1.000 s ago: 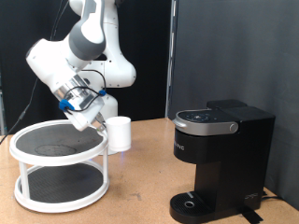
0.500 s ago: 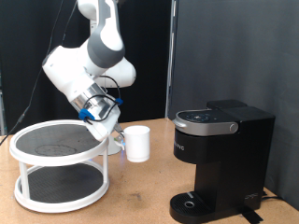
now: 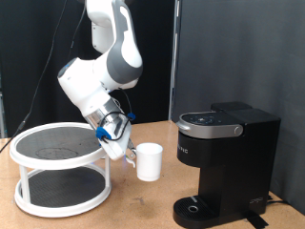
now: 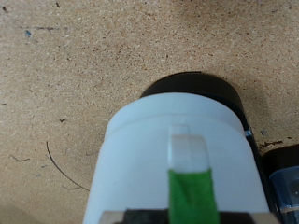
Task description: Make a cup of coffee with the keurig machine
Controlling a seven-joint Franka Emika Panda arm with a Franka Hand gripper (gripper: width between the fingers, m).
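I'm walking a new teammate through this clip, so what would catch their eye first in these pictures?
First the white robot arm reaching down from the exterior view's top, its gripper carrying the cup by its handle above the table. Next the keurig machine at the exterior view's right, lid down. The white two-tier stand sits at the left.

You're working over a light particle-board table [image 3: 143,205] with a speckled brown surface. Standing on it toward the exterior view's left is a white two-tier round rack [image 3: 59,172] with dark shelves. The black keurig machine [image 3: 225,164] stands on it at the exterior view's right, round drip base at the front.
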